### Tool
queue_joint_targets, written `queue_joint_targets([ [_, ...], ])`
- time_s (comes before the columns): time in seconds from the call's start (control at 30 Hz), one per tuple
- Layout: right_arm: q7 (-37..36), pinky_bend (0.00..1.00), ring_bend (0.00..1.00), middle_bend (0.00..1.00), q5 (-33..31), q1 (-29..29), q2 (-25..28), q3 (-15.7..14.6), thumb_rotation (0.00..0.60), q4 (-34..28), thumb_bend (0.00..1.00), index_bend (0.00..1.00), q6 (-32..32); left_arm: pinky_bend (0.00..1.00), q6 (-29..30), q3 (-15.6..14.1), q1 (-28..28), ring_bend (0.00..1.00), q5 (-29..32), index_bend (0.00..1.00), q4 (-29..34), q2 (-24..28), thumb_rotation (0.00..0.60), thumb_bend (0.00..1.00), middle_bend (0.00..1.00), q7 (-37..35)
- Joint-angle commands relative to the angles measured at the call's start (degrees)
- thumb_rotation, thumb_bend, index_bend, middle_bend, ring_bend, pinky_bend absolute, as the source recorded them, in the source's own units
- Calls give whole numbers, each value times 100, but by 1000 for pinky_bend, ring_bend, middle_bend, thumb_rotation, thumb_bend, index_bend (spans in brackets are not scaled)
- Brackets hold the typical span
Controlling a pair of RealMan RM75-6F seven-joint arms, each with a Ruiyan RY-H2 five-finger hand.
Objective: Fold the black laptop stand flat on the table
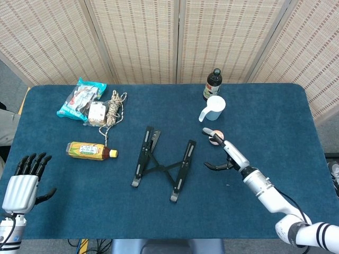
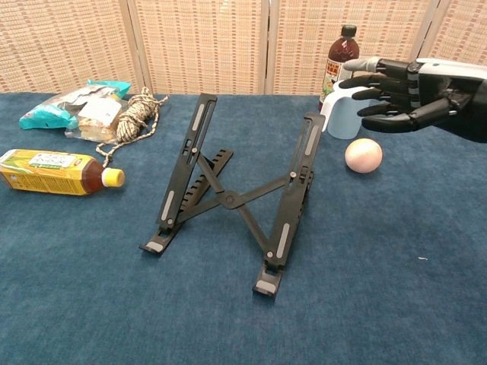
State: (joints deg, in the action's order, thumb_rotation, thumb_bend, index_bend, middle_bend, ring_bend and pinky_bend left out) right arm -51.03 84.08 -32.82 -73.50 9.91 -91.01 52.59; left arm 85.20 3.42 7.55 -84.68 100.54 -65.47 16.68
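Observation:
The black laptop stand stands unfolded at the table's middle, its two rails raised and joined by crossed struts. My right hand hovers to the right of the stand, fingers spread and empty, a short gap from the right rail. It hangs above the pink ball. My left hand waits at the near left corner of the table, fingers apart and holding nothing, far from the stand. The chest view does not show it.
A light blue cup and a dark bottle stand behind the right hand. A tea bottle lies left of the stand. A rope coil and snack packets sit at the far left.

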Motion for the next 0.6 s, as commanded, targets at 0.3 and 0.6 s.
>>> queue_joint_targets([
  [0.3,-823,103,23,102,-309,-504,-725,255,600,603,206,0,-459,40,-15,-16,-5,56,0,116,21,1,600,135,75,7],
  [0.6,-1663,103,24,122,-191,-775,-1125,333,600,950,206,0,-589,40,-23,-32,-15,56,3,116,66,24,600,135,76,32],
])
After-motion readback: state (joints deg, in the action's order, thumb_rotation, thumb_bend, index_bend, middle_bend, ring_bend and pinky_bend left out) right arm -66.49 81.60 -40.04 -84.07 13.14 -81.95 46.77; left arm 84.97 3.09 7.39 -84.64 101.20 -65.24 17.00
